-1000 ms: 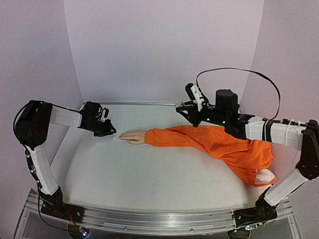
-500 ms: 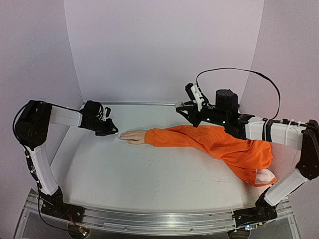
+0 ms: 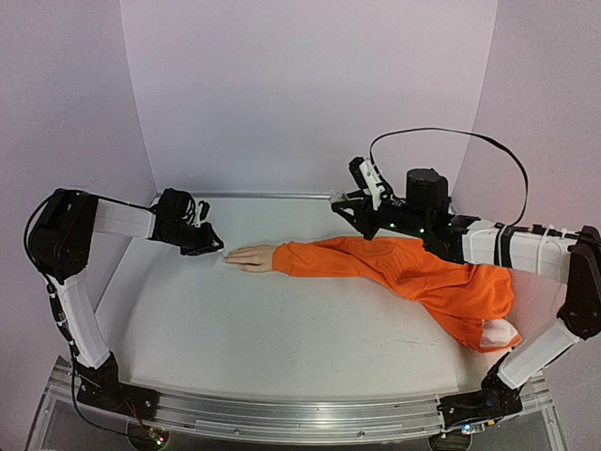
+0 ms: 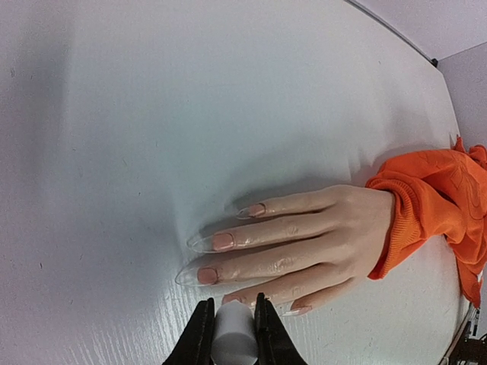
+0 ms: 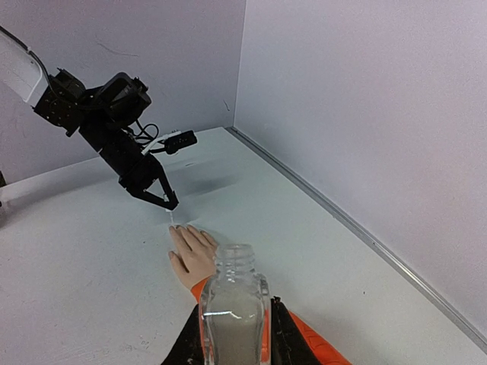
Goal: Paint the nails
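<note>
The pale mannequin hand (image 4: 304, 236) lies flat on the table, sticking out of an orange sleeve (image 3: 376, 263). Its nails (image 4: 223, 241) are long and clear with pinkish beds, pointing left. My left gripper (image 4: 232, 304) is shut on a white cylindrical brush cap (image 4: 232, 338), right at the fingertip nearest the wrist camera. In the right wrist view a thin white brush tip (image 5: 170, 215) reaches down from the left gripper (image 5: 163, 199) to the fingertips. My right gripper (image 5: 232, 334) is shut on a small clear open bottle (image 5: 233, 312), held upright above the sleeve.
The orange garment (image 3: 470, 301) spreads to the right under my right arm. A metal strip (image 5: 342, 220) runs along the foot of the back wall. Purple walls (image 3: 310, 94) close in the back and both sides.
My left gripper has edged slightly right towards the fingertips. The right arm and the bottle have not moved.
</note>
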`<action>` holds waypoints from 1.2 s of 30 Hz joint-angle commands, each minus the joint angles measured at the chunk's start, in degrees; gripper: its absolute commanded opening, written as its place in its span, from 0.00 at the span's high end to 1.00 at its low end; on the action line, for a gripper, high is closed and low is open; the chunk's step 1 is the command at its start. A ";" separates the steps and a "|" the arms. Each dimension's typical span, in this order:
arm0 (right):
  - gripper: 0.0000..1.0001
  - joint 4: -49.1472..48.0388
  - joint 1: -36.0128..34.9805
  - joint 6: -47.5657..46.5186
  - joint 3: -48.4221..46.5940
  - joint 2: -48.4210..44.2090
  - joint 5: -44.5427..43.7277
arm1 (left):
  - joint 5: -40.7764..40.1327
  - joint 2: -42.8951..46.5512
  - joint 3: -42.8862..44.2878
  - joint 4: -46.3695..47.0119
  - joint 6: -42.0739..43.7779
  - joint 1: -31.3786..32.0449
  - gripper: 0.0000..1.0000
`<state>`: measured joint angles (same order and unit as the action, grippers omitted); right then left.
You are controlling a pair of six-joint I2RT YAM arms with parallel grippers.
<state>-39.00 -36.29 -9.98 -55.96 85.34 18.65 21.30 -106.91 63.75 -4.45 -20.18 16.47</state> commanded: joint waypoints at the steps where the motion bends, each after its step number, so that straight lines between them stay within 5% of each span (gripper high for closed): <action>1: 1.00 -4.04 0.26 0.89 -1.08 -0.70 0.91 | -0.21 0.17 2.03 0.67 0.19 0.14 1.00; 36: 1.00 -4.02 0.26 0.88 -0.90 -0.75 0.62 | -2.48 -0.49 1.21 -0.99 0.50 0.06 1.00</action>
<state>-38.98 -36.29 -9.58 -55.96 85.34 18.65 19.31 -107.22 63.75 -4.58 -20.14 16.47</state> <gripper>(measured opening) 0.212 0.154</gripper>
